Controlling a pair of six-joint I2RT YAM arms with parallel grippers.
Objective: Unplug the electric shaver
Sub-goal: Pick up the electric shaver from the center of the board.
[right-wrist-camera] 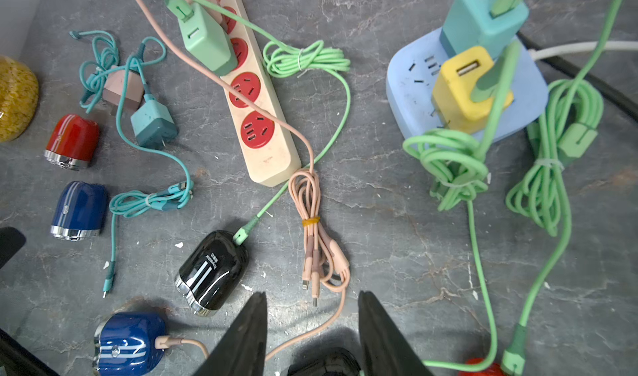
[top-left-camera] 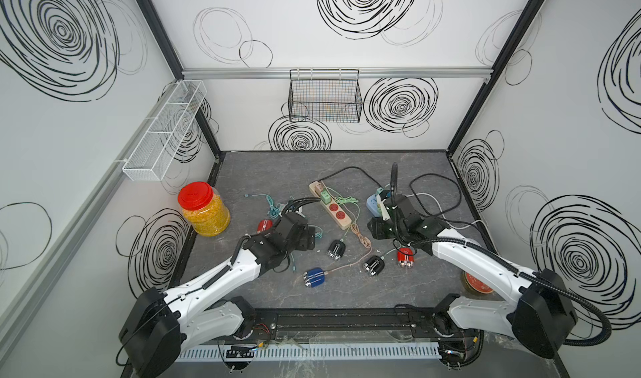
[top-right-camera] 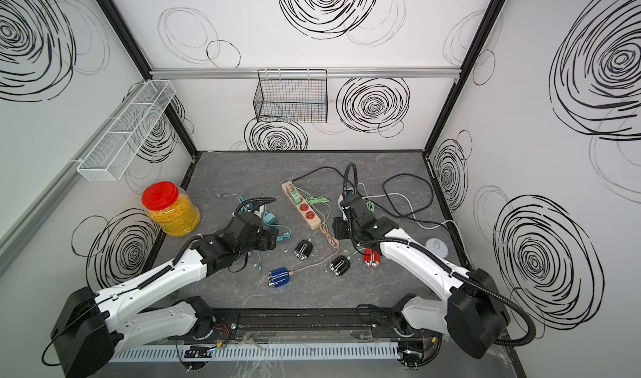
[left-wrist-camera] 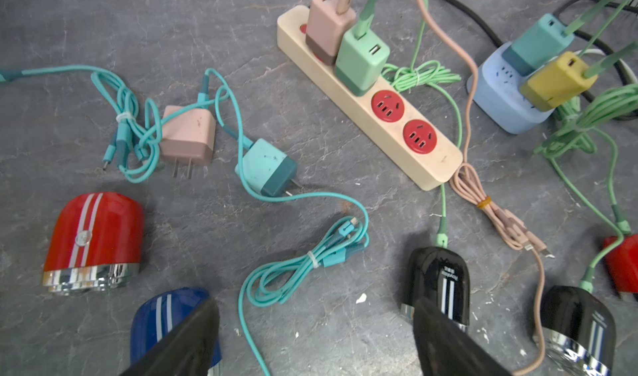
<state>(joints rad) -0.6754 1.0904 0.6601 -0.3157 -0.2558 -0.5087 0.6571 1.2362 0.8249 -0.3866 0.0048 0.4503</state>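
Several small electric shavers lie on the grey table. A green cable is plugged into one black shaver (right-wrist-camera: pixel 212 270) (top-left-camera: pixel 336 249). The blue shaver (right-wrist-camera: pixel 129 343) (top-left-camera: pixel 314 277) has a pink cable in it. Green cables also run to a second black shaver (top-left-camera: pixel 374 264) (right-wrist-camera: pixel 324 362) and a red one (top-left-camera: pixel 405 257). Another red shaver (left-wrist-camera: pixel 95 239) has no cable. My right gripper (right-wrist-camera: pixel 312 295) (top-left-camera: pixel 376 228) is open above the table, with the second black shaver showing low between its fingers. My left gripper (left-wrist-camera: pixel 316 322) (top-left-camera: pixel 308 237) is wide open and holds nothing.
The beige power strip (top-left-camera: pixel 331 206) holds pink and green chargers. The blue socket block (right-wrist-camera: pixel 411 91) holds teal and yellow ones. Two loose chargers with teal cables (left-wrist-camera: pixel 262 167) lie left of the strip. A red-lidded jar (top-left-camera: pixel 204 209) stands far left; a tin (top-left-camera: pixel 477 282) sits under my right arm.
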